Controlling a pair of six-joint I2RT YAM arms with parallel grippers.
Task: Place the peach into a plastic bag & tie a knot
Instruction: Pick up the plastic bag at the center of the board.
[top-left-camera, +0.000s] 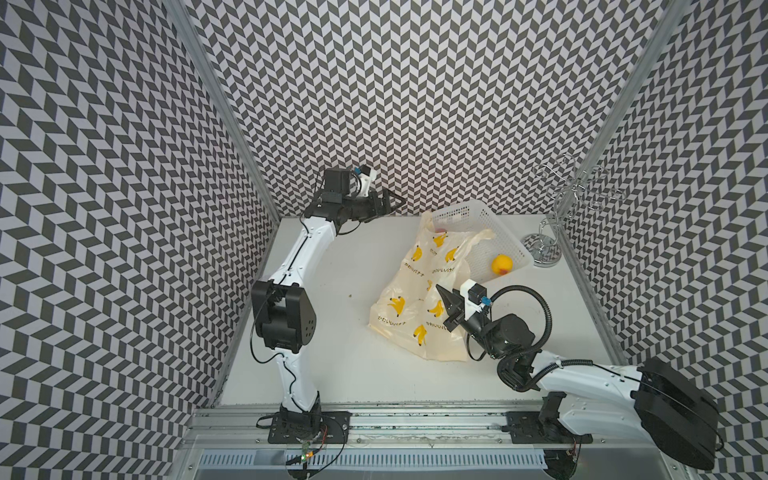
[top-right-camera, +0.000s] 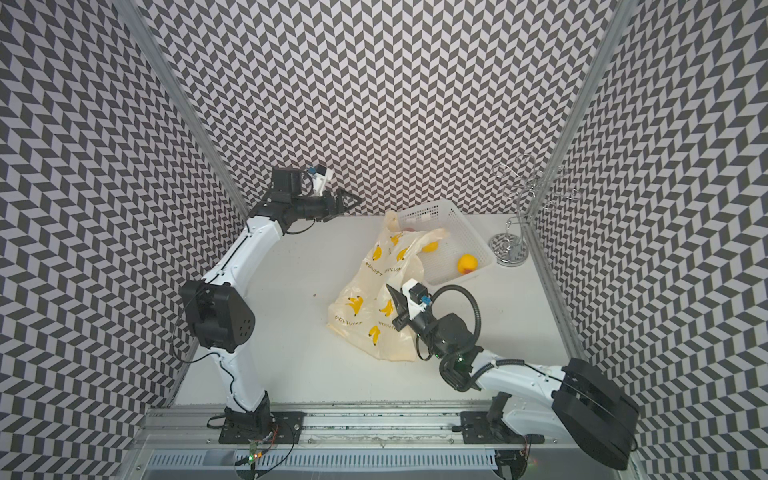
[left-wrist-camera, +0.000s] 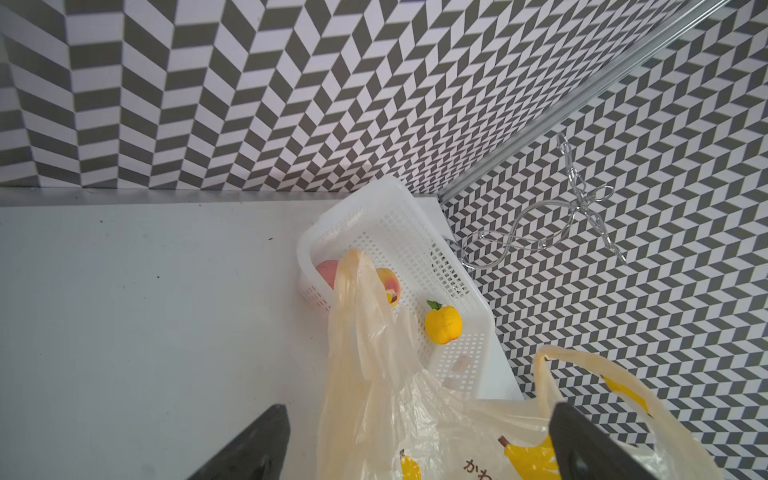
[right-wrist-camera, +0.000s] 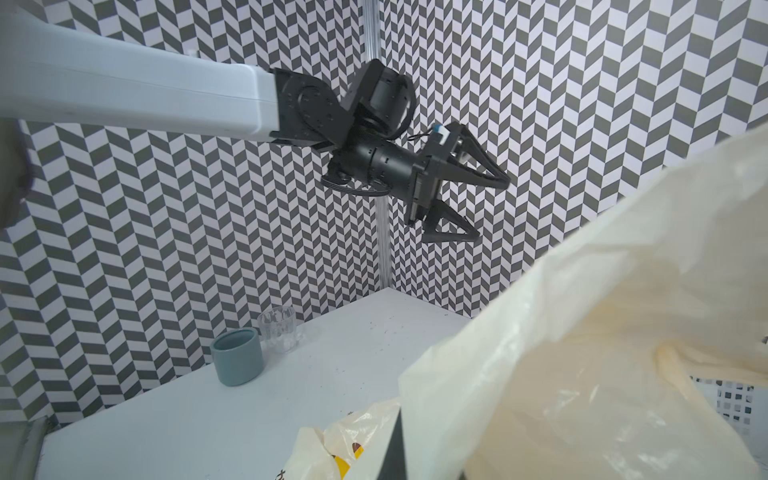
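The plastic bag (top-left-camera: 415, 299), cream-yellow with banana prints, is held up over the table, and its two loose handles reach up over the white basket's (top-left-camera: 478, 214) rim. No knot is in view. A pinkish peach (left-wrist-camera: 327, 272) sits in the basket's corner, half hidden behind one handle (left-wrist-camera: 357, 291). My right gripper (top-left-camera: 440, 289) is high over the table and shut on a fold of the bag's plastic (right-wrist-camera: 478, 395). My left gripper (top-left-camera: 399, 202) hangs high at the back left, open and holding nothing, apart from the bag; the bag only shows beyond its fingers (left-wrist-camera: 253, 449).
The basket also holds a yellow fruit with a green leaf (left-wrist-camera: 443, 324) and an orange-red fruit (left-wrist-camera: 390, 284). A wire stand (top-left-camera: 544, 249) is at the back right. A grey-blue cup (right-wrist-camera: 237, 355) and a glass (right-wrist-camera: 276, 328) stand at the left wall.
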